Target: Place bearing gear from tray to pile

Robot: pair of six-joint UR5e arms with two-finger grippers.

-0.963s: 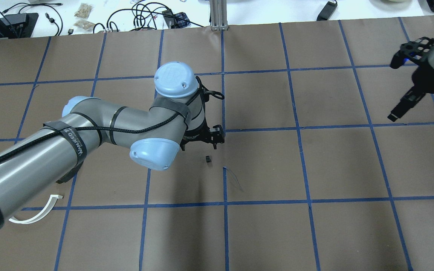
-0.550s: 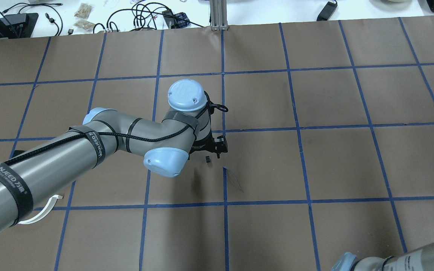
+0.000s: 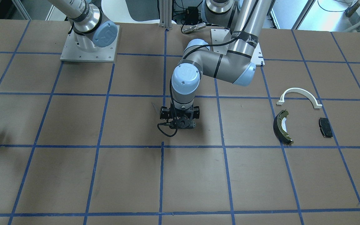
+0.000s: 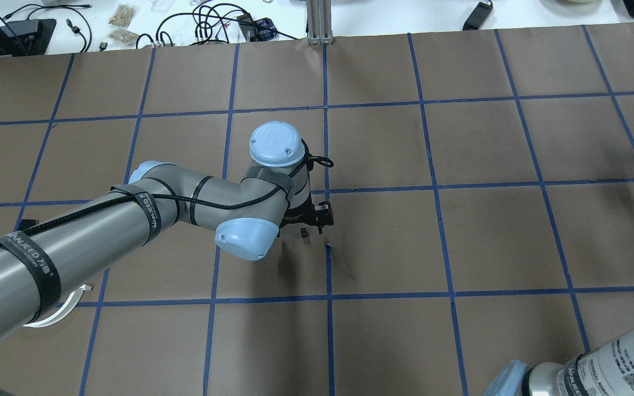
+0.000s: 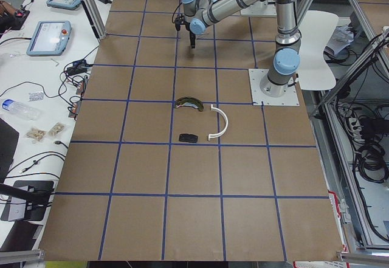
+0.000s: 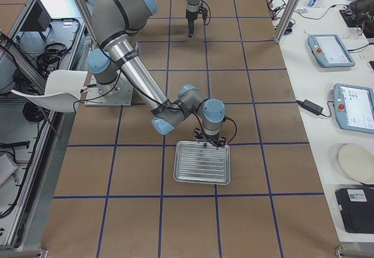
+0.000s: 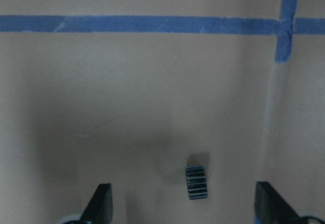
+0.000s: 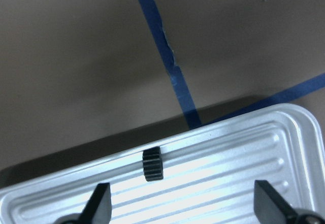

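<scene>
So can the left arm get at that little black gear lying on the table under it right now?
Probably yes. The left end effector hangs open right above the bearing gear, which lies between its fingers on bare table, with nothing beside it to block a descent.

The tray [image 8: 228, 148] is glossy ribbed metal, bright with reflections, the bearing gear [image 8: 152, 164] lying on it is matt black with finely ridged teeth, and beside the tray the table [image 8: 76, 56] wears smooth matt brown paper crossed by blue tape [image 8: 157, 31].
</scene>
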